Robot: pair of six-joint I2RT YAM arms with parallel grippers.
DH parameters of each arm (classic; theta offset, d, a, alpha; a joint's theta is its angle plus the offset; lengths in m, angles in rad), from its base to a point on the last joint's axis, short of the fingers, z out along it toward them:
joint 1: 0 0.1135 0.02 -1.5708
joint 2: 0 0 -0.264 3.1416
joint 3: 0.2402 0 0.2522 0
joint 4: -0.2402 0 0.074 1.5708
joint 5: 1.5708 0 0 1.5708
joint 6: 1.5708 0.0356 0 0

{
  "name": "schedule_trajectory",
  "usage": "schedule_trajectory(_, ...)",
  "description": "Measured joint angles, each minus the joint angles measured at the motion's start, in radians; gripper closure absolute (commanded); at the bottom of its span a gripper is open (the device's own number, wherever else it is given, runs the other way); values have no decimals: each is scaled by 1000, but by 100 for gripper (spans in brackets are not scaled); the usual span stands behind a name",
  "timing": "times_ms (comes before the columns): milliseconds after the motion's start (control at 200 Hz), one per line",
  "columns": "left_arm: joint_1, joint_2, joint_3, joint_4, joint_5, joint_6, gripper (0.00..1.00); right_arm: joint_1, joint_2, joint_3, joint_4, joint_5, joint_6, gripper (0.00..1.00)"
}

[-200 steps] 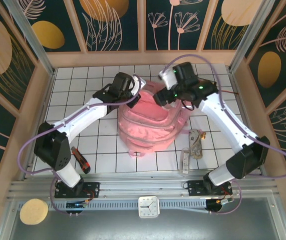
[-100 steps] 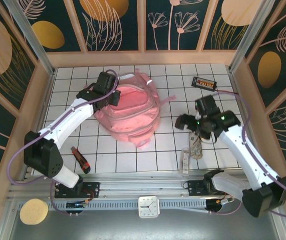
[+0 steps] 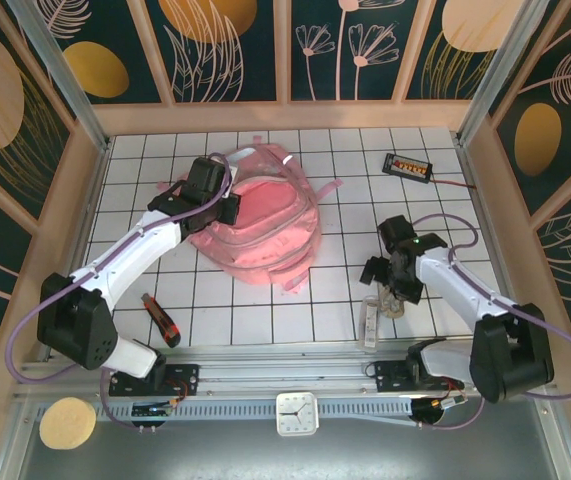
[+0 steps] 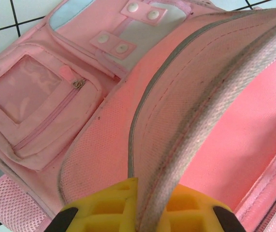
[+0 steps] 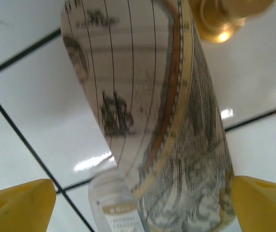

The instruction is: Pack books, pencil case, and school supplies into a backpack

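Observation:
The pink backpack (image 3: 270,235) lies left of the table's middle. My left gripper (image 3: 217,206) is shut on its grey-trimmed opening rim (image 4: 210,96), which runs between the yellow fingers (image 4: 104,205), with the pink lining beside it. My right gripper (image 3: 393,283) hangs open low over the school supplies at the front right. The cream pencil case with dark print (image 5: 167,111) lies between its spread fingertips (image 5: 19,203), untouched by them. The slim whitish bar (image 3: 369,322) lies just left of the pencil case. The books are out of view.
A small black box with orange marks (image 3: 407,166) and a wire sits at the back right. A red-and-black utility knife (image 3: 161,320) lies at the front left. Wooden walls ring the white tiled table (image 3: 325,200). A clock (image 3: 296,414) stands below the front rail.
My right arm left the backpack and swung down to the front right over the cream pencil case. The left gripper kept its hold and drew the backpack leftward.

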Motion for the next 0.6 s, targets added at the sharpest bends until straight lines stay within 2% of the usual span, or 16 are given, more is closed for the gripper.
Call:
schedule_trajectory(385, 0, -3, -3, 2, 18, 19, 100, -66, 193, 19, 109, 15, -74, 10)
schedule_trajectory(600, 0, -3, -3, 2, 18, 27, 100, -66, 242, 55, 138, -4, -95, 35)
